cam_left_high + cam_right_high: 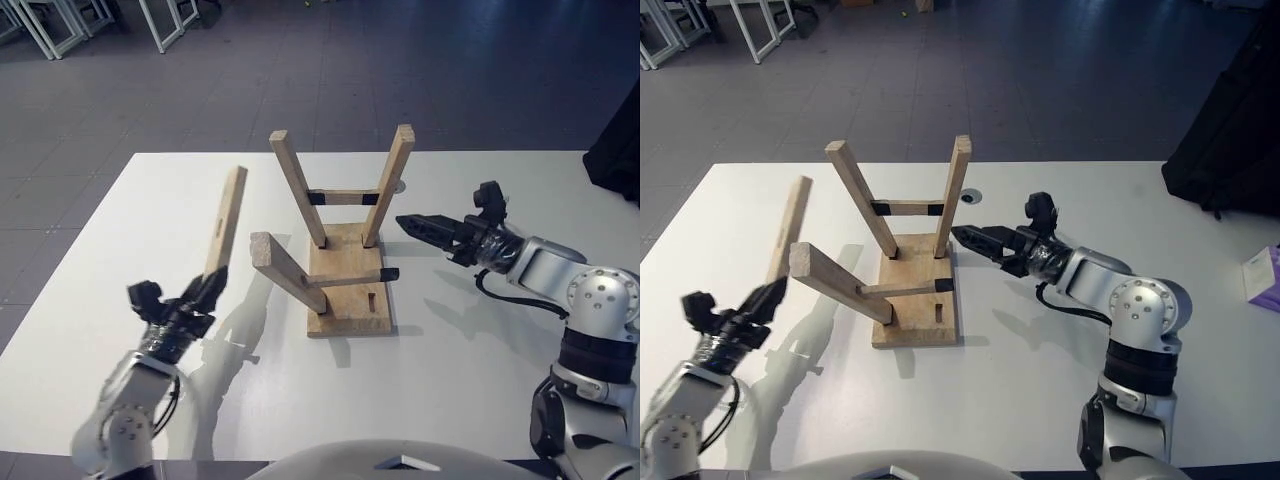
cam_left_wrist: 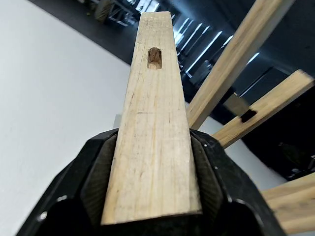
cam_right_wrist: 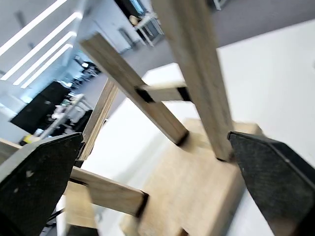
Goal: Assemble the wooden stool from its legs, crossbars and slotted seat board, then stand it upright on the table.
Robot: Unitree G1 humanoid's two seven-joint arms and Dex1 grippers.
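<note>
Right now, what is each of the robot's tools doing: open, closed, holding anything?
Left tool: closed on a loose wooden leg.
Right tool: open, holding nothing, near the half-built stool.

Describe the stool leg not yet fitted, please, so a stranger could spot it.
On the white table lies a pale wooden seat board bearing three legs. Left of it, the left gripper holds a fourth wooden leg, the only one clear of the board.
</note>
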